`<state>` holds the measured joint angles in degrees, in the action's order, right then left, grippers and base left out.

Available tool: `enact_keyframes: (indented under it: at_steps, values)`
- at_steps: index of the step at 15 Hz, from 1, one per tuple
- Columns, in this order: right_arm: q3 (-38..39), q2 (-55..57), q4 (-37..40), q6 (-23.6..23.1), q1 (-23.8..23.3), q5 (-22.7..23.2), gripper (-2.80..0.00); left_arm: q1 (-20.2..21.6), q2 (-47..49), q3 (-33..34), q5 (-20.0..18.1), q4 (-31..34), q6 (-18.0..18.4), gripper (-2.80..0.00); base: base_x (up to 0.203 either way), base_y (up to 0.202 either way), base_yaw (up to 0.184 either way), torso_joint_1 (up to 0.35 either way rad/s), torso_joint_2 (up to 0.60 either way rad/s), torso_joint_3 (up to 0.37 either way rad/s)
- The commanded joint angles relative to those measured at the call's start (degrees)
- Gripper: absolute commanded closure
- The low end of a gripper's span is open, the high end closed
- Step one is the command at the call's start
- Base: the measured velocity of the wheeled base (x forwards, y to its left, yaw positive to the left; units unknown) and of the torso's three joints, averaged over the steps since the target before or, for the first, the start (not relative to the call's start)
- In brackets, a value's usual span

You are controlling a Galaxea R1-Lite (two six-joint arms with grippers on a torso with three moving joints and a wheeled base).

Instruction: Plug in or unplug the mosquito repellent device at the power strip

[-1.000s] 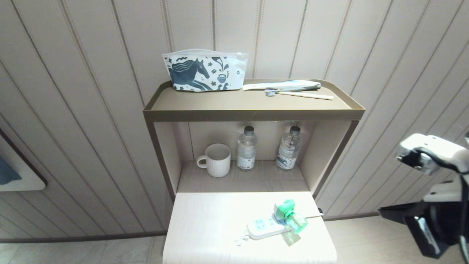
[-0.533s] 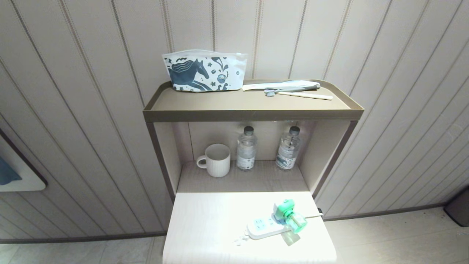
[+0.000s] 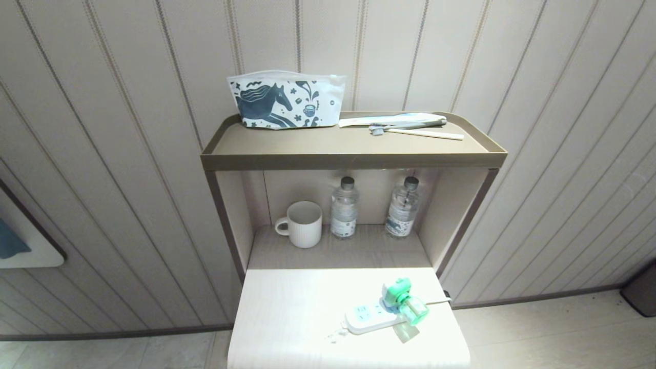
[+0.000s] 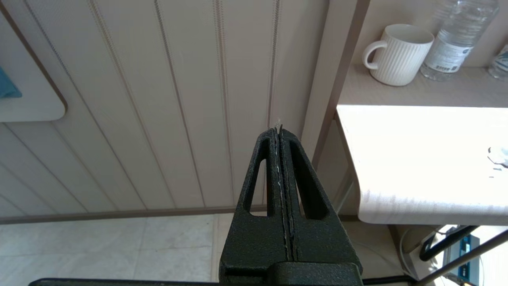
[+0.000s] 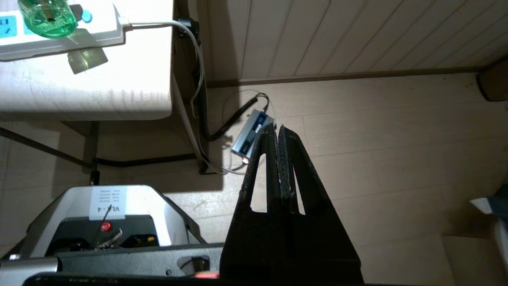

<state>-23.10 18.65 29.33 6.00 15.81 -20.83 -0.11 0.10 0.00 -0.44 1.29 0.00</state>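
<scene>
Having left the head view since a second ago, the right end effector (image 5: 276, 131) hangs closed over the floor; the left end effector (image 4: 278, 131) is closed too. One mosquito repellent device (image 3: 402, 303) sits plugged into one power strip (image 3: 370, 317) at the surface's (image 3: 287, 318) four o'clock; two bottles (image 3: 344, 207), one mug (image 3: 302, 223) behind.

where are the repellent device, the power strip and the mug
repellent device (image 3: 398, 300): head view, on its green head
power strip (image 3: 368, 317): head view, on the white top face near the bluish slots
mug (image 3: 305, 224): head view, on its ribbed side wall
</scene>
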Motion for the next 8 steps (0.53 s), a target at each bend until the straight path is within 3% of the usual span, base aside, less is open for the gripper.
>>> enact_keyframes:
  at_steps: [1,3,5,7,8]
  values:
    - [10.64,-3.11,-12.62,-0.22,-0.45,0.26,0.00,0.02,0.08,0.00,0.00,0.03,-0.04,0.00,0.000,0.000,0.000,0.000,0.00,0.000]
    - [17.59,-2.99,-22.99,-0.34,-3.19,0.07,0.00,0.02,0.08,0.00,0.00,0.03,0.00,0.00,0.000,0.000,0.000,0.000,0.00,0.000]
    - [18.84,-2.94,-24.82,-0.27,-7.72,0.19,0.00,0.02,0.08,0.00,0.00,0.03,-0.04,0.00,0.000,0.000,0.000,0.000,0.00,0.000]
    - [19.27,-2.94,-25.92,-0.55,-7.73,1.42,0.00,0.02,0.08,-0.05,0.00,0.03,-0.01,0.00,0.000,0.000,0.000,0.000,0.00,0.000]
    - [20.06,-2.95,-28.97,-1.30,-7.73,5.75,0.00,0.02,0.08,-0.07,0.00,0.03,-0.01,0.00,0.000,0.000,0.000,0.000,0.00,0.000]
